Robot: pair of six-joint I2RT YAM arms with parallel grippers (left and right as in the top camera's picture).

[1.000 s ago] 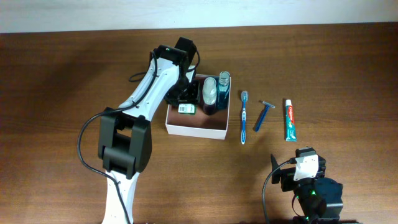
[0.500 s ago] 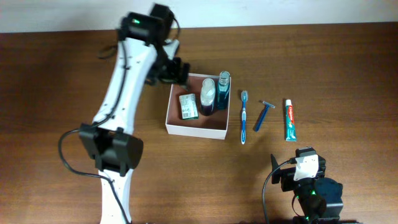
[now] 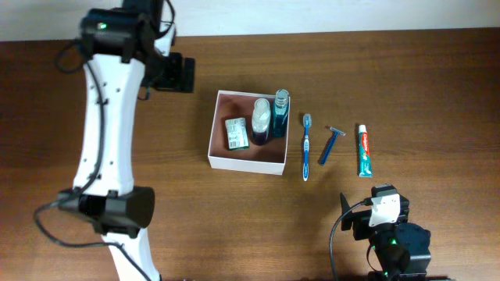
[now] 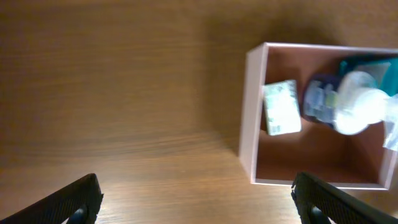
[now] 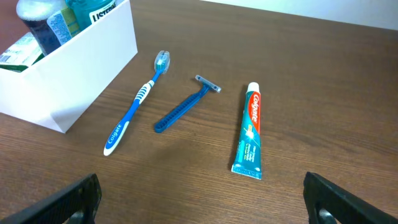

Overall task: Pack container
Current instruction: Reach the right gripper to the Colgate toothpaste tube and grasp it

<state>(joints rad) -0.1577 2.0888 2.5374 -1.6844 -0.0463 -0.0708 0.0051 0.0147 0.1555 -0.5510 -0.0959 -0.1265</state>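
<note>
- Here, the left end effector [image 3: 178, 73] hangs over the bench [image 3: 62, 140], up and to the left of the container and touching nothing. In the left wrist view its fingers [image 4: 78, 198] stand wide apart.
- The container [image 3: 244, 163] sits on the bench near the centre, open side up.
- Inside it, from left: a green-and-white carton [image 3: 237, 133], a dark bottle [image 3: 261, 119] with a white cap, and a blue mouthwash bottle [image 3: 280, 114] by the right wall.
- Right of the container lie a blue toothbrush [image 3: 306, 147], a blue razor [image 3: 331, 145] and a toothpaste tube [image 3: 364, 151], none touching.
- The right end effector [image 5: 200, 186] sits near the bench's front edge, fingers spread and holding nothing.
</note>
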